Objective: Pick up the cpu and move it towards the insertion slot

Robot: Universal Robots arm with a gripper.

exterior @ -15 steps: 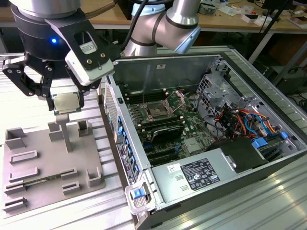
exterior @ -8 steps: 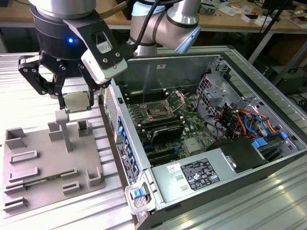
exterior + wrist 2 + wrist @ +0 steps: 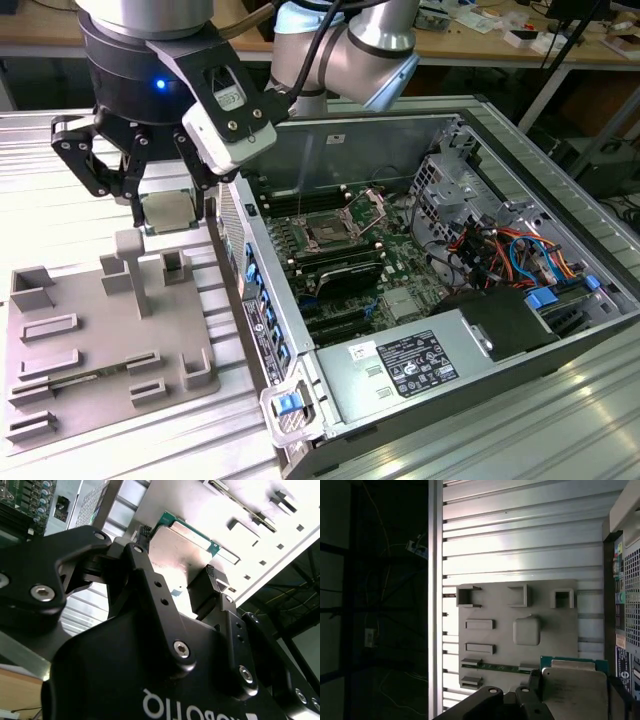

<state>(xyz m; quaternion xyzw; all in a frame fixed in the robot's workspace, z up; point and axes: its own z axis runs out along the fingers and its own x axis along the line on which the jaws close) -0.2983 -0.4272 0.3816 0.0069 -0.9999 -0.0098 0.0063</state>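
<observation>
Exterior view: pincer (image 3: 165,200) grips the cpu (image 3: 168,210), seemingly above the tray (image 3: 90,340).

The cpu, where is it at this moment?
In the exterior view the cpu is held in the gripper, above the grey tray, on that view's left of the computer case.

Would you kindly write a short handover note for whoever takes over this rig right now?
Gripper: shut on the cpu, fingers clamped on its opposite edges, as both wrist views show.
Cpu: lifted clear of the grey tray, hanging above the tray's far end, beside the open computer case.
Insertion slot: on the motherboard inside the case, metal frame hinged open, to the exterior view's right of the gripper.
Done: pickup.
Left: carrying the cpu across to the slot.
</observation>
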